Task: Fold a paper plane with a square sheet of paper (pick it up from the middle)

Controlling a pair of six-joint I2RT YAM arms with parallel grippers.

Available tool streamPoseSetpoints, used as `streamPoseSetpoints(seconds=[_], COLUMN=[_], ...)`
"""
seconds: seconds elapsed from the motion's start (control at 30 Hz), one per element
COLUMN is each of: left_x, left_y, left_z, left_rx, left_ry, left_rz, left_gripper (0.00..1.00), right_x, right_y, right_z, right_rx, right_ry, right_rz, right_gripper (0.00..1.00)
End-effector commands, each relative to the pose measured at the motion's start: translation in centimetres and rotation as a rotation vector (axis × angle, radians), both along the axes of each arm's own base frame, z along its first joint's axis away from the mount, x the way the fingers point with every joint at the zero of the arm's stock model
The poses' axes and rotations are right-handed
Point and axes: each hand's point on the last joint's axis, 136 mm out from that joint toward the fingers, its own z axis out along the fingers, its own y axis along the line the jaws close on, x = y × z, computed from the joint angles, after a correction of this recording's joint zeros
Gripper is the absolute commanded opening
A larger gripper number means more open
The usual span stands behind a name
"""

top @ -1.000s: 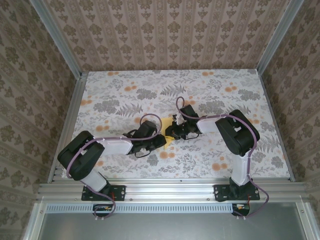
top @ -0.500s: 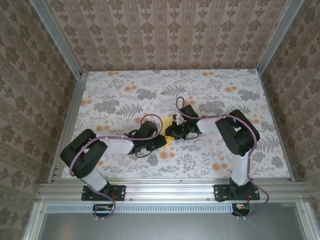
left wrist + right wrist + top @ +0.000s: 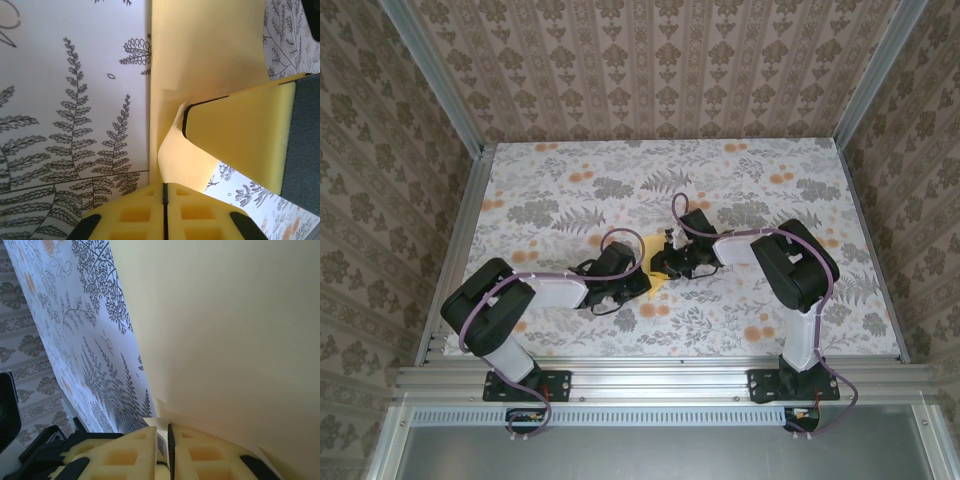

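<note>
Both arms met near the middle of the flower-printed table (image 3: 750, 175), and the square sheet of paper (image 3: 205, 45) lay there between them, mostly flat on the cloth. We saw the left gripper (image 3: 164, 186) with its yellow pads pressed together on the sheet's near edge, which curled up off the table into the tips. Just right of that curl, one pad (image 3: 235, 135) of the right gripper rested on the paper. In the right wrist view the right gripper (image 3: 170, 427) had its pads slightly apart with a narrow open gap between them. The paper's edge ran up against the tips, but we could not tell whether any of it was pinched between them.
</note>
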Motion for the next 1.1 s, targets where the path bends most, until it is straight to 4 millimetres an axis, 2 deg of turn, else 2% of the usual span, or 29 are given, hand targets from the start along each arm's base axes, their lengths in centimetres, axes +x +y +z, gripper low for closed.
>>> streamPoseSetpoints(seconds=[0.0, 0.17, 0.3, 0.6, 1.07], left_x=[0.1, 0.0, 0.0, -0.1, -0.4], left_y=[0.2, 0.9, 1.1, 1.7, 2.5], left_z=[-0.3, -0.8, -0.9, -1.4, -2.2], left_rx=[0.032, 0.064, 0.072, 0.092, 0.115], left_ry=[0.009, 0.015, 0.016, 0.023, 0.045], left_rz=[0.017, 0.030, 0.034, 0.058, 0.097], left_gripper=[0.07, 0.03, 0.02, 0.00, 0.00], right_x=[0.3, 0.8, 0.8, 0.0, -0.7], right_y=[0.2, -0.1, -1.0, -2.0, -2.0], right_z=[1.3, 3.4, 3.9, 2.8, 0.8], right_rx=[-0.015, -0.034, -0.083, -0.133, -0.148], right_ry=[-0.028, -0.087, -0.132, -0.129, -0.077], right_rz=[0.015, 0.026, 0.026, 0.030, 0.054], right_gripper=[0.17, 0.22, 0.23, 0.21, 0.19])
